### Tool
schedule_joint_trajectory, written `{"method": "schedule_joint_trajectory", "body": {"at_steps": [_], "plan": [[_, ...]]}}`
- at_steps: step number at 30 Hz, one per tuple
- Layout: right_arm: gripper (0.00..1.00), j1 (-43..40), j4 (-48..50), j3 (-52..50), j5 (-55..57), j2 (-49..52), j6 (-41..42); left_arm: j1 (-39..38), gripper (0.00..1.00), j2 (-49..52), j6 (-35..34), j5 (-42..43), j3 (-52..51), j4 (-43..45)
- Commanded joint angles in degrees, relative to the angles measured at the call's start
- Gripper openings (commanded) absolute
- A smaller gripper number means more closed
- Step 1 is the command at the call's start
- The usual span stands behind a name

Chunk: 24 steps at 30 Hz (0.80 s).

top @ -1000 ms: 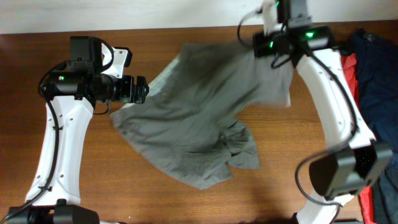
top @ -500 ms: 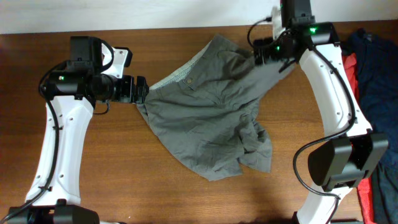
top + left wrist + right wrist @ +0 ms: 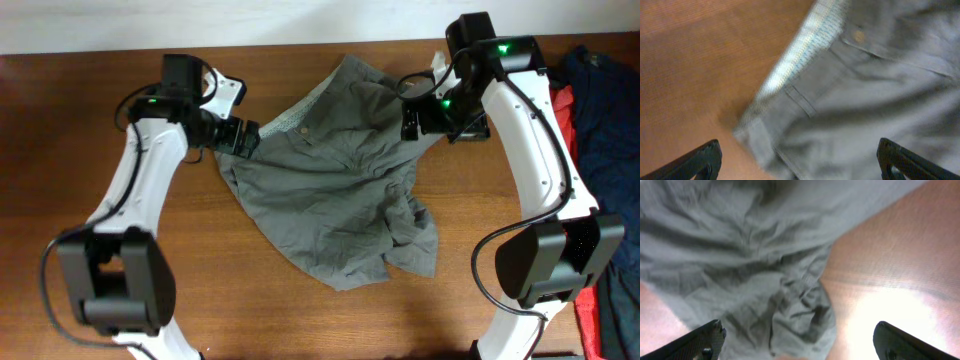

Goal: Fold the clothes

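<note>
Right, nearest me on the brown wooden table (image 3: 60,200), the crumpled grey-olive cotton shorts (image 3: 335,190) end in a bunched leg hem. They lie spread between both arms, with the waistband toward the far edge. My left gripper (image 3: 243,138) sits at the shorts' left edge, fingers wide apart and gripping nothing. Its wrist view shows the pale-lined waistband (image 3: 805,55) and a small button (image 3: 858,36), both blurred. My right gripper (image 3: 415,120) hovers over the shorts' upper right corner, jaws likewise spread and empty; I cannot tell whether it touches the cloth. Further right, a red garment (image 3: 563,105) and a navy-blue garment (image 3: 610,130) are cut off by the frame edge.
</note>
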Motion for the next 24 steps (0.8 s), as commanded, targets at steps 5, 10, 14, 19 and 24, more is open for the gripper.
{"method": "schedule_joint_trajectory", "body": {"at_steps": [5, 10, 14, 19, 24], "plan": [[0.99, 0.2, -4.3, -0.6, -1.9, -0.4, 0.7, 0.1, 0.99, 7.3, 3.9, -5.7, 0.6, 4.4], [0.99, 0.2, -4.3, -2.0, -1.9, -0.4, 0.7, 0.1, 0.61, 12.1, 5.2, -5.7, 0.6, 3.7], [0.99, 0.2, -3.8, -4.0, -1.9, -0.4, 0.7, 0.1, 0.05, 13.5, 5.1, -6.7, 0.6, 2.8], [0.99, 0.2, -1.0, -8.1, -1.8, -0.4, 0.6, 0.3, 0.0, 11.9, -4.6, -16.4, 1.6, 0.9], [0.99, 0.2, 1.7, -12.3, -1.8, -0.4, 0.6, 2.8, 0.0, 6.4, -16.4, -29.0, 2.2, -3.9]]}}
